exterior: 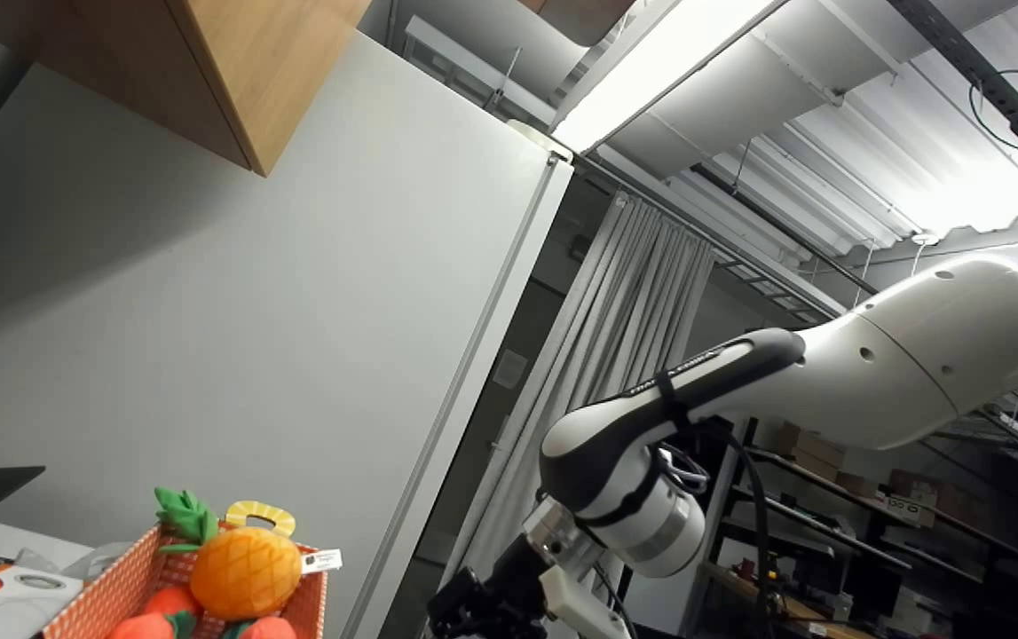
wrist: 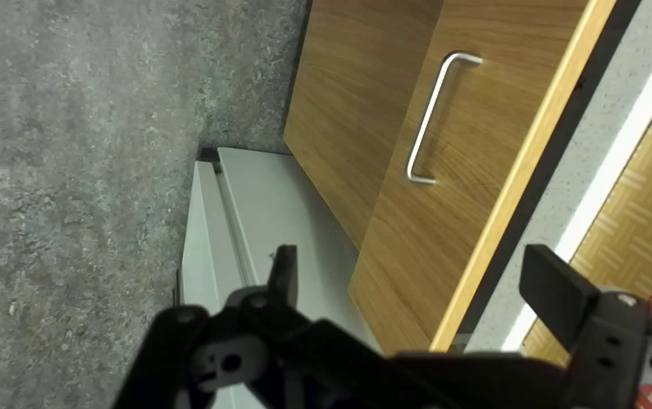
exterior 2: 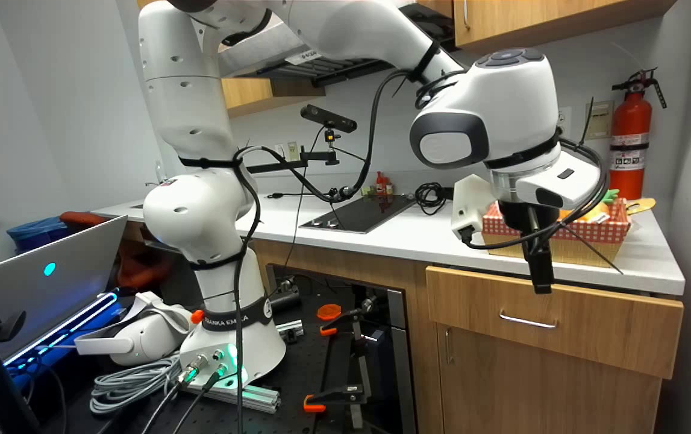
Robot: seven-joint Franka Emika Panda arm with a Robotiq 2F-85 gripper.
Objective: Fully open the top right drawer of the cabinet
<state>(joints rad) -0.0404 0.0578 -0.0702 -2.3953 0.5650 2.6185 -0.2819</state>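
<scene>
Countertop [exterior 2: 417, 235]: white, long, crossing most of an exterior view. Arm [exterior 2: 369, 30]: extended toward the right end of the countertop there, its tool pointing down. Cabinet [exterior 2: 550, 367]: wood-faced, under that same end. Drawer [exterior 2: 592, 325], the target, is the top one in it; its front stands slightly proud of the door [exterior 2: 538, 398] below, with a dark gap along its upper edge. Reads as ajar only. Basket [exterior 2: 580, 254], checked lining, rests on the countertop above the drawer. Fire extinguisher [exterior 2: 628, 144]: red, upright, behind the basket. Gripper [wrist: 411, 255]: fingers [wrist: 284, 278] spread wide in the wrist view; in an exterior view it overlaps the drawer's upper edge, depth between them not readable. Toy pineapple [exterior: 247, 572] lies in the basket. Handle [wrist: 428, 113]: silver bar on the drawer front, apart from both fingers.
</scene>
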